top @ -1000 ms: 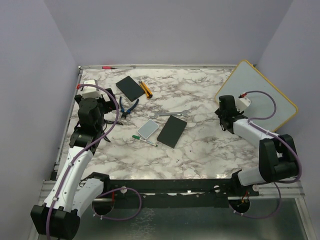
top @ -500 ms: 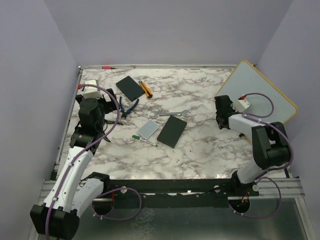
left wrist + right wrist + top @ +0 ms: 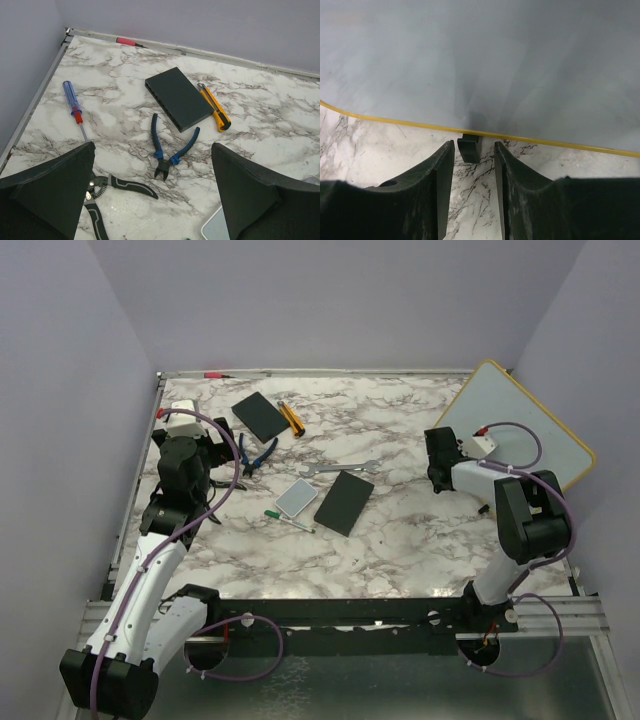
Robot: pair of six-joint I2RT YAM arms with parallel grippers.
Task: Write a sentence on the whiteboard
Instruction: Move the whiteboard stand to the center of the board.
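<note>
The whiteboard [image 3: 520, 430] with its yellow rim stands tilted at the right of the table. Its face is blank and no green lettering shows in any view. In the right wrist view the whiteboard [image 3: 480, 60] fills the top. A small black bracket [image 3: 469, 150] under its rim sits between my fingers, which do not touch it. My right gripper [image 3: 474, 145] is open by a narrow gap, at the board's lower left edge [image 3: 436, 443]. My left gripper [image 3: 152, 150] is wide open and empty above the left of the table [image 3: 212, 452].
A green marker [image 3: 288, 521] lies by a pale pad [image 3: 296, 498] and a black slab [image 3: 344, 501]. Blue cutters [image 3: 171, 150], black pliers [image 3: 117, 185], a blue screwdriver [image 3: 72, 102], another black slab [image 3: 177, 97] and a yellow knife [image 3: 215, 106] lie below the left gripper. A wrench [image 3: 340, 469] lies mid-table.
My right gripper has moved left along the board's lower edge toward its left corner, and the right arm has folded closer. The left arm has not moved.
</note>
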